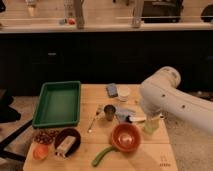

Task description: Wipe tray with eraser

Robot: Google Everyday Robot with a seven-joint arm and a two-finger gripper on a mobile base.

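Note:
The green tray (57,106) lies on the left part of the wooden table. In front of it the eraser (66,145), a pale tan block, rests inside a dark round bowl (76,133). My white arm (167,97) reaches in from the right and bends down over the table's right side. The gripper (152,116) is at its lower end, largely hidden by the arm, far to the right of the tray and the eraser. It is open and I see nothing in it.
An orange bowl (126,137) with a green-handled tool (100,156) sits front centre. A metal cup (109,112), a spoon (94,120), a blue block (112,90) and a white cup (123,92) fill the middle. A yellow-green cup (150,127) stands under the arm. Dark cabinets stand behind.

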